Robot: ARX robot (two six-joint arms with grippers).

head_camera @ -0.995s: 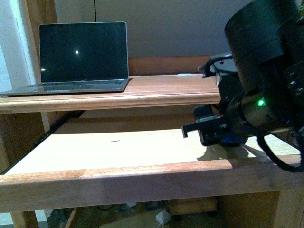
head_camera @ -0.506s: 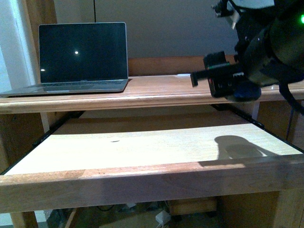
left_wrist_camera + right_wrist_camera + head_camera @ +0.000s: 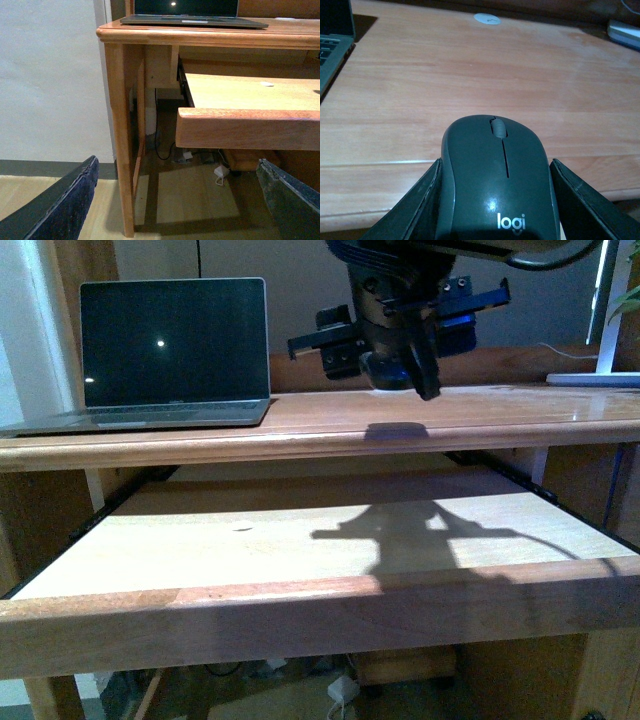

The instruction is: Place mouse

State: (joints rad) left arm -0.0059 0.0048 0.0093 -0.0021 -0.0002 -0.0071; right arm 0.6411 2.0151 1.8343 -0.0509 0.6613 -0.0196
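Observation:
The mouse (image 3: 497, 180) is a dark blue-grey dome with a scroll wheel and a "logi" mark. My right gripper (image 3: 495, 205) is shut on it, one finger (image 3: 412, 207) against each side. In the front view the right gripper (image 3: 402, 365) holds the mouse (image 3: 388, 371) a little above the upper desk top (image 3: 500, 410), near its middle and right of the laptop (image 3: 170, 350). My left gripper (image 3: 175, 210) is open and empty, low beside the desk's left leg (image 3: 122, 140), above the floor. It does not show in the front view.
A pulled-out wooden tray (image 3: 250, 540) lies under the desk top, with the arm's shadow on it. The laptop's edge (image 3: 330, 55) is left of the mouse. A white round disc (image 3: 487, 19) and a pale flat object (image 3: 625, 32) lie at the desk's back.
My right gripper, with the mouse in it, has risen from just above the tray's right end to above the desk top and moved left towards the middle.

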